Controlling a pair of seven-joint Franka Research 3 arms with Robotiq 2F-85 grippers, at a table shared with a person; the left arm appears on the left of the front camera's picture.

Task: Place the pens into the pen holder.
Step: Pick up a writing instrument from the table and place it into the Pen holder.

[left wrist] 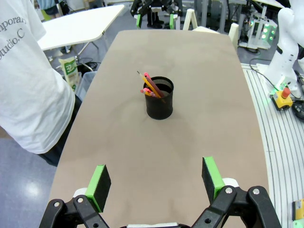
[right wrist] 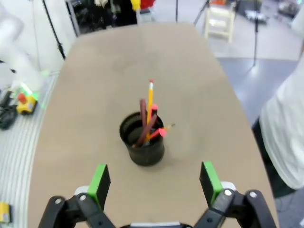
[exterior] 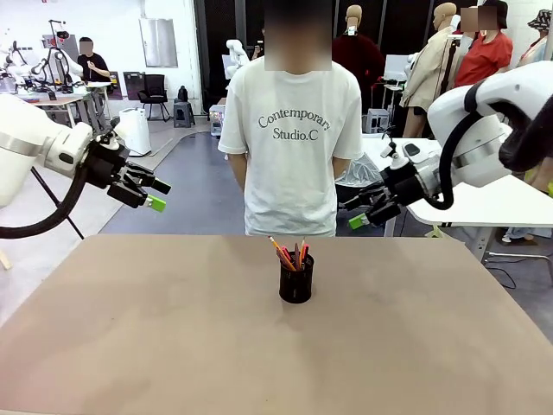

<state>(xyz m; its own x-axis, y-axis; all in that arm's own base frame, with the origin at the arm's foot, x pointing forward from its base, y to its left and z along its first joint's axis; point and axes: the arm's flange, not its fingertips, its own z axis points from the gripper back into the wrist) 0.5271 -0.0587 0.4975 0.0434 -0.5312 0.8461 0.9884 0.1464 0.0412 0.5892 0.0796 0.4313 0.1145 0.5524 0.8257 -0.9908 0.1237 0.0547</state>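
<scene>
A broad, matte brown table (exterior: pixel 173 346) spreads from the robot's side to a person in a white printed T-shirt (exterior: pixel 291 147) standing at its far edge, arms down behind the body. Above the table's left margin the white left arm holds its black left gripper (exterior: pixel 149 192) in the air, green-padded fingers (left wrist: pixel 100 183) spread wide and released, grasping nothing; in the left wrist view they frame bare tabletop. On the opposite side the right gripper (exterior: pixel 361 216) hangs raised off the far right corner, its own green pads (right wrist: pixel 209 178) likewise parted and empty. Well apart from both, near the middle of the table toward the person, stands the small black cylindrical wire-mesh pen holder (exterior: pixel 296 279), upright. Inside it the pens lean together against the rim, tips poking above it: a yellow-orange pencil (right wrist: pixel 150 102) rising highest, a dark maroon pen (right wrist: pixel 143 118) beside it, and a red-tipped yellow pencil tilted lower across the cup's mouth.
</scene>
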